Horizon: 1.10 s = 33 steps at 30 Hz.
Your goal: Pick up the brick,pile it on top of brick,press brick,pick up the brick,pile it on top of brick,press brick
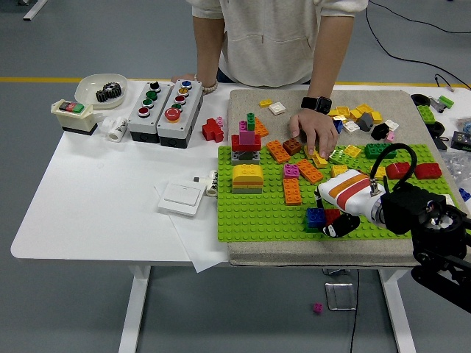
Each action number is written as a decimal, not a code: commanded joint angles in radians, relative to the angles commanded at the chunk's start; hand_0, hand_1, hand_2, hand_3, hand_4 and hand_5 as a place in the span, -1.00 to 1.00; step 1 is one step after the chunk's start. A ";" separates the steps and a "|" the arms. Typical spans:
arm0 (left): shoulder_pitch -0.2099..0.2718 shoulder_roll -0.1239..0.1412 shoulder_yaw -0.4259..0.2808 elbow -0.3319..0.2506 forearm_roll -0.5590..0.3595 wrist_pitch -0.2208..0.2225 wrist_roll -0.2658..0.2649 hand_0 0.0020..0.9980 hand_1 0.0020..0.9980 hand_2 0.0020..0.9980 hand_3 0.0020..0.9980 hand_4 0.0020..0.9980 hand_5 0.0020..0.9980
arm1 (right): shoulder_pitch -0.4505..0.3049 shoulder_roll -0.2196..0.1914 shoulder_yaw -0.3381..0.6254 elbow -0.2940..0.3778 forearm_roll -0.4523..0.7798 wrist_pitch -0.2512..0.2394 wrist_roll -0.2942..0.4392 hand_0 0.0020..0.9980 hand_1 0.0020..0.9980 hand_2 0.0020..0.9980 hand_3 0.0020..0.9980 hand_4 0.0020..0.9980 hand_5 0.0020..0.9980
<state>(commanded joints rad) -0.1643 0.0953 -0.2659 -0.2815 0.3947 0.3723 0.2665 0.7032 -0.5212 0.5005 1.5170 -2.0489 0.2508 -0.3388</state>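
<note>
My right hand (340,215), a white shell with an orange stripe on a black arm, lies low over the front right of the green baseplate (257,209). A blue brick (316,217) sits on a green brick on the plate against the hand's left side. A red brick (331,215) beside it is partly covered by the hand. Further left on the plate stand a yellow stack (247,178) and a tall red, pink and green stack (246,140). Orange bricks (293,190) lie mid-plate. My left arm is out of view.
A person stands at the far side, one hand (313,132) resting on bricks at the plate's far edge, the other (188,78) behind the button boxes (163,109). Loose bricks (360,119) cover the mat's far right. A white switch plate (181,196) lies left of the baseplate.
</note>
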 joint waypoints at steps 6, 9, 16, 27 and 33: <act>0.002 0.000 -0.001 0.000 0.001 0.000 0.000 0.53 0.45 0.47 0.18 0.28 0.32 | -0.003 -0.002 0.001 0.003 -0.005 0.011 0.001 -0.76 -0.91 -0.72 -0.05 0.53 -0.28; 0.003 0.000 -0.002 0.000 0.004 0.000 0.001 0.53 0.45 0.47 0.18 0.28 0.32 | -0.004 -0.001 0.002 0.005 -0.007 0.015 0.003 -0.76 -0.91 -0.72 -0.05 0.53 -0.28; 0.006 0.000 -0.004 0.000 0.008 -0.001 0.002 0.53 0.45 0.47 0.18 0.28 0.32 | -0.006 -0.001 0.004 0.009 -0.012 0.018 0.004 -0.76 -0.91 -0.71 -0.02 0.60 -0.25; 0.004 0.001 -0.002 -0.001 0.006 -0.002 0.001 0.53 0.45 0.47 0.18 0.28 0.32 | -0.008 -0.004 0.015 0.019 -0.018 0.030 0.006 -0.76 -0.89 -0.70 0.10 0.95 -0.05; 0.002 0.001 0.001 -0.001 0.001 -0.002 -0.001 0.53 0.45 0.47 0.18 0.28 0.32 | -0.010 -0.006 0.023 0.025 -0.021 0.032 0.006 -0.76 -0.89 -0.70 0.15 1.00 0.02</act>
<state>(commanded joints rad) -0.1620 0.0967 -0.2653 -0.2823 0.3956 0.3707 0.2659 0.6937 -0.5267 0.5234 1.5416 -2.0703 0.2830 -0.3326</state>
